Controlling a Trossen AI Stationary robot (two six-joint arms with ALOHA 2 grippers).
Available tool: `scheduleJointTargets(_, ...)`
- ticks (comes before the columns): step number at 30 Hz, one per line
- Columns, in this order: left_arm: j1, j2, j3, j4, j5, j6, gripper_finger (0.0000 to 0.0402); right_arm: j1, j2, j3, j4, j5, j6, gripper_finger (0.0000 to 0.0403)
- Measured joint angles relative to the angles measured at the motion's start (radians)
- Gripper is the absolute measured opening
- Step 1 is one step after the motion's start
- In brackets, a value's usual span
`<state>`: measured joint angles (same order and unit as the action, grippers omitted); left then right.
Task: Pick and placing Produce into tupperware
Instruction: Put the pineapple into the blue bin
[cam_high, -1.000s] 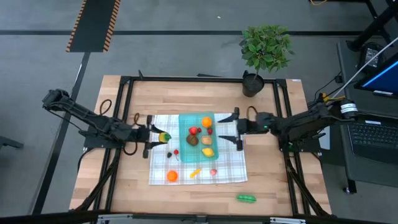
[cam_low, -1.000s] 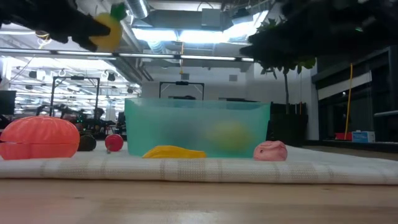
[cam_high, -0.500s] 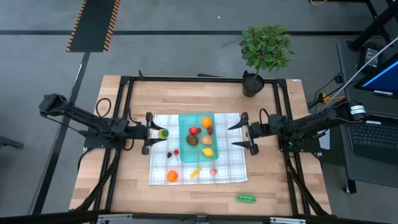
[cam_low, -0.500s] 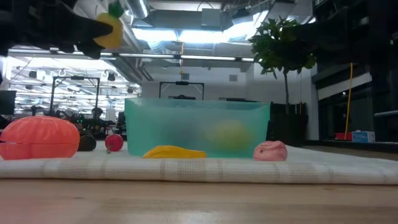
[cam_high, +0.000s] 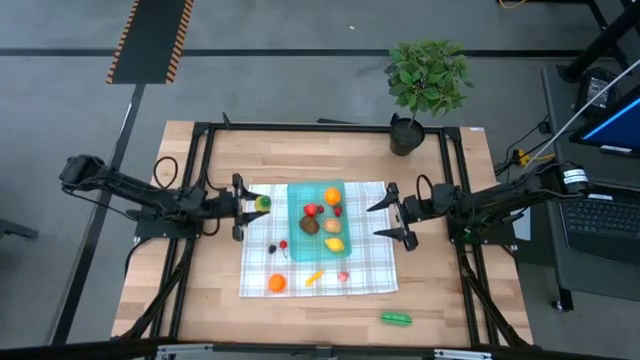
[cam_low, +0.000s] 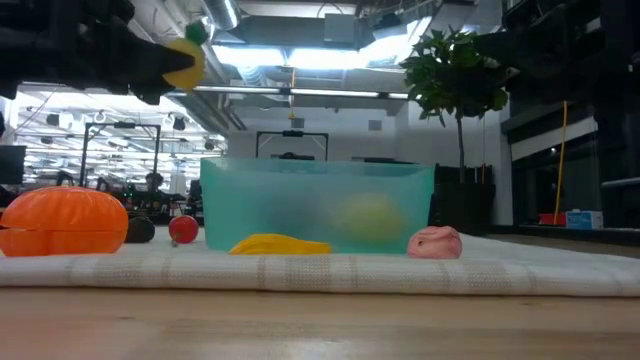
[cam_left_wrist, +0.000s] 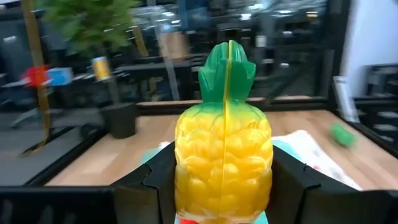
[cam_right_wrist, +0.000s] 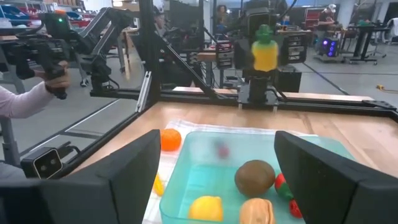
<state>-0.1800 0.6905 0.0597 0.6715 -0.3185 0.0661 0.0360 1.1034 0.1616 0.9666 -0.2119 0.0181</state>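
- The produce in hand is a small yellow toy pineapple with a green crown (cam_left_wrist: 224, 149); my left gripper (cam_high: 250, 204) is pinching it by the sides, held up off the white-and-grey checked cloth (cam_high: 372, 272), just beside the left wall of the shallow translucent teal plastic tupperware (cam_high: 295, 240).
- I judge this as the carry step: the pineapple is lifted but not yet over the tupperware.
- The tupperware already holds several pieces, among them a round orange toy fruit (cam_high: 332, 196), a brown kiwi-like piece (cam_right_wrist: 255, 177) and a yellow lemon-like piece (cam_high: 334, 243).
- The next move, as I read it, calls for taking the pineapple across the near wall, lowering over a bare patch and letting go.
- In the level view the pineapple (cam_low: 186, 62) rides well above the rim, so the wall should clear.
- My right gripper (cam_high: 398, 215) waits spread wide and empty over the cloth's right edge, just beside the tupperware's right wall; room between the two arms is narrow, so I would keep the left one on its own side.
- Loose pieces lie on the cloth: an orange ridged toy pumpkin (cam_high: 276, 283), a yellow banana-like piece (cam_high: 314, 277), a pink piece (cam_high: 343, 276).
- A green pod-like piece (cam_high: 395, 319) lies off the cloth on the wooden surface (cam_high: 450, 310), which has open room near that edge.
- The dark-potted leafy plant (cam_high: 428, 78) stands at the far edge, well apart.
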Motion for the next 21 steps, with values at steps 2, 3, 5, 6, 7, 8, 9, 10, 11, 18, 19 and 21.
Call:
scheduleJointTargets(2,0.01,0.004,0.0,-0.001,-0.05,-0.02,0.0165,0.0,0.0,0.0,-0.002,0.0,-0.001,0.0315)
scheduleJointTargets(3,0.015,0.004,-0.001,-0.001,-0.066,-0.03,0.0165,0.0,0.0,0.0,-0.002,0.0,-0.001,0.0315)
scheduleJointTargets(5,0.024,0.004,-0.001,0.001,-0.07,-0.031,0.0165,0.0,0.0,0.0,-0.002,0.0,0.0,0.0315)
scheduleJointTargets(6,0.028,0.004,-0.001,0.0,-0.07,-0.032,0.0165,0.0,0.0,0.0,-0.002,0.0,0.0,0.0315)
scheduleJointTargets(7,0.032,0.004,-0.001,0.0,-0.069,-0.033,0.0165,0.0,0.0,0.0,-0.001,0.0,0.0,0.0315)
scheduleJointTargets(8,0.036,0.004,-0.001,0.0,-0.069,-0.033,0.0165,0.0,0.0,0.0,-0.001,0.0,0.0,0.0315)
scheduleJointTargets(9,0.04,0.004,-0.001,0.0,-0.07,-0.033,0.0165,0.0,0.0,0.0,-0.001,0.0,0.0,0.0315)
scheduleJointTargets(10,0.044,0.004,-0.001,0.0,-0.07,-0.034,0.0165,0.0,0.0,0.0,-0.001,0.0,0.0,0.0315)
scheduleJointTargets(11,0.048,0.004,-0.001,0.0,-0.07,-0.036,0.0165,0.0,0.0,0.0,-0.001,0.0,0.0,0.0315)
scheduleJointTargets(18,0.082,0.008,-0.001,0.001,-0.07,-0.06,0.0165,0.0,0.0,0.0,0.001,0.001,0.004,0.0315)
scheduleJointTargets(19,0.089,0.015,0.002,0.0,-0.07,-0.06,0.0165,0.0,0.0,0.0,0.002,0.001,0.004,0.0315)
scheduleJointTargets(21,0.104,0.039,0.014,-0.003,-0.069,-0.064,0.0165,0.0,0.0,0.0,0.003,0.005,0.003,0.0315)
